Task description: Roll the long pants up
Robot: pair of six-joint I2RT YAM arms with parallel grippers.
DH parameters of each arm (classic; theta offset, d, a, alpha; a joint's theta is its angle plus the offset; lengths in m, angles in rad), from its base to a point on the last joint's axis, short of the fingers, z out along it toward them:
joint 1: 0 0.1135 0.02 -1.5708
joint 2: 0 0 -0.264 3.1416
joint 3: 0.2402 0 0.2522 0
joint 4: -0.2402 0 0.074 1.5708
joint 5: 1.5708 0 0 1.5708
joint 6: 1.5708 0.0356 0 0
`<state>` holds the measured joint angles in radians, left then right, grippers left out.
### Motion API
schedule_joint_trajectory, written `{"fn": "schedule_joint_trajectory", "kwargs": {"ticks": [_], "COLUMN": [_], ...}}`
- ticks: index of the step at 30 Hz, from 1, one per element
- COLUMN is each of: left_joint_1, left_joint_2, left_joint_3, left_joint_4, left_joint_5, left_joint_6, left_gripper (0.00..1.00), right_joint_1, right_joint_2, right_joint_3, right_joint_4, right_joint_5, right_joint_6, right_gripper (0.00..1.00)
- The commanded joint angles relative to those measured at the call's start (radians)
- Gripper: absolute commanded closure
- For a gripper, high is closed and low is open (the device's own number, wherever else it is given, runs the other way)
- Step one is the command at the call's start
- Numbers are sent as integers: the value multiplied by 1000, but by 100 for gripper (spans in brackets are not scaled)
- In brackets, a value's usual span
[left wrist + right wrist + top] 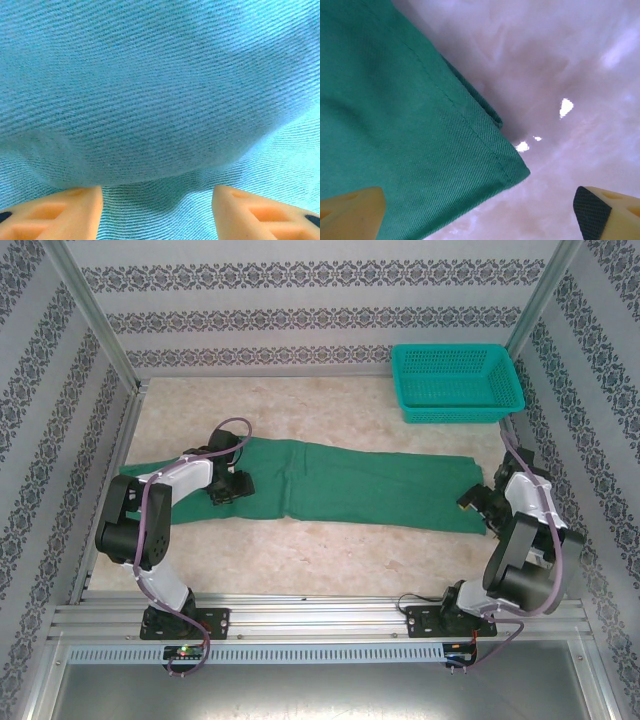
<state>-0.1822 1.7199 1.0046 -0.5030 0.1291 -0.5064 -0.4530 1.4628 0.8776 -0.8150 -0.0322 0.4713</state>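
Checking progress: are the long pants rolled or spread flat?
Spread flat: the long pants lie stretched lengthwise across the table, no roll visible.

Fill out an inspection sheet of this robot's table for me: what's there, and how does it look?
Surface: pale marbled table.
Job's things: green pants spread flat across the table, not yet rolled.
Clutter: teal basket at the far right corner, apart from the pants.
Grippers: left jaws apart, low over the pants; right jaws wide open at a hem corner.
Cables: purple cables run along both arms.
Surroundings: patterned walls, metal frame.
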Motion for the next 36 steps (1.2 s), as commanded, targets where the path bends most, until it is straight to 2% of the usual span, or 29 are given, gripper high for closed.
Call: {"fn": "schedule_joint_trajectory", "kwargs": {"ticks": [1,9,17,19,20,23,26,31,36], "left_joint_1": [-14,-15,-3,2,2,9,15,13,10], "left_joint_2": [20,30,58,67,71,75,72,39,37], "left_joint_3": [5,9,20,18,19,14,18,29,52], "left_joint_4": [1,-26,-26,-23,-22,-16,-14,0,-15], "left_joint_5": [47,19,15,21,23,27,36,84,113], "left_joint_6": [-11,29,51,54,58,65,63,60,53], "left_gripper": [42,44,43,44,44,45,47,46,46], "right_joint_1": [-17,-6,65,78,81,82,78,35,-48], "right_joint_2": [72,229,398,425,445,458,405,129,-48], "right_joint_3": [-9,106,279,309,327,347,309,168,157], "right_joint_4": [77,108,59,61,48,34,25,52,35], "right_joint_5": [-36,-36,-25,-32,-28,-27,20,144,207], "right_joint_6": [25,57,82,80,77,65,63,59,48], "right_gripper": [2,2,3,14,26,100,100,100,100]}}
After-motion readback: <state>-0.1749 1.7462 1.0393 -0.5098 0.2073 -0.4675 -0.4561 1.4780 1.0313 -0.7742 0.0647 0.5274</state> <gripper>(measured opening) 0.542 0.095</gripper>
